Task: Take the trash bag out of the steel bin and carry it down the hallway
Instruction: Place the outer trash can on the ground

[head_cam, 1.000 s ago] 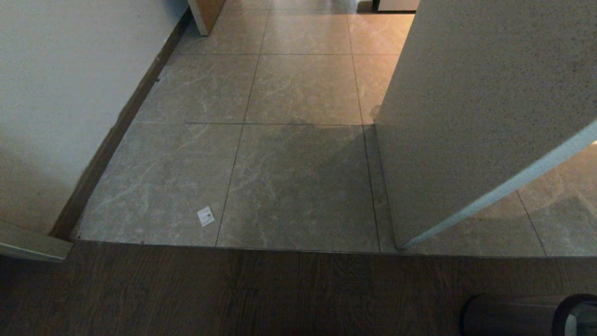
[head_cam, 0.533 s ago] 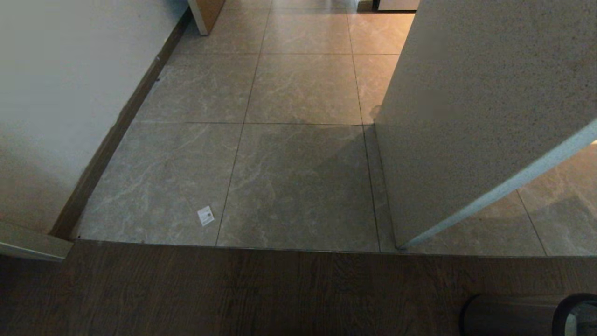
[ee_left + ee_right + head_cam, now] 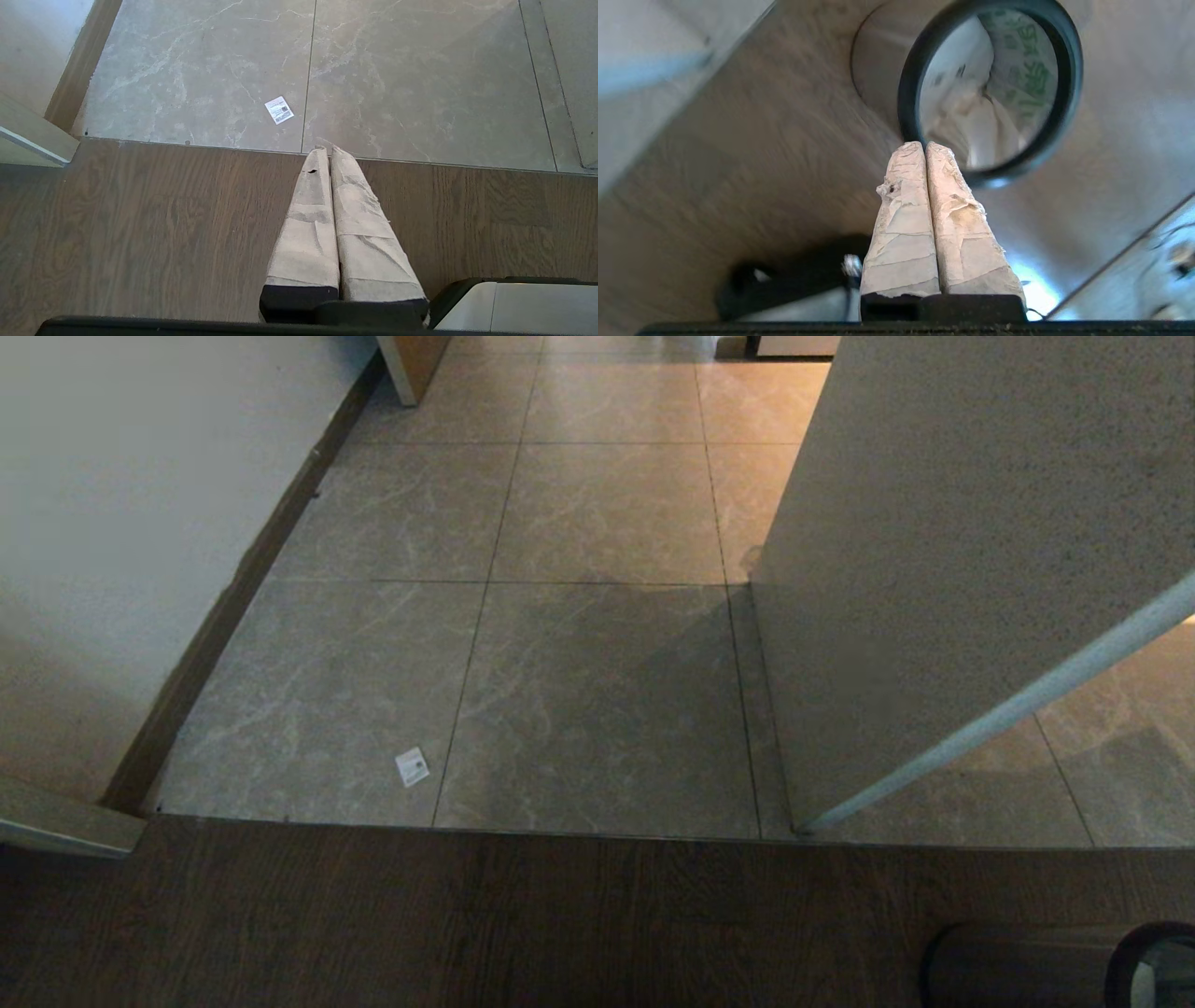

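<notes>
Nothing shifts in head view; right pincer, closed and empty, points at steel bin mouth with trash bag inside, near-right.

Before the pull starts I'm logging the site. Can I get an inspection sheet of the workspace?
Surface: dark wood-look floor meeting glossy grey marble-look tiles.
Job's things: small round dark steel bin; white crinkly trash bag inside it, green print showing.
Clutter: small flat white scrap on tile.
Grippers: right gripper shut, near bin rim; left gripper shut, over floor.
Cables: thin dark ones at lower right of right wrist view.
Surroundings: white walls, dark skirting, pale speckled panel.
</notes>
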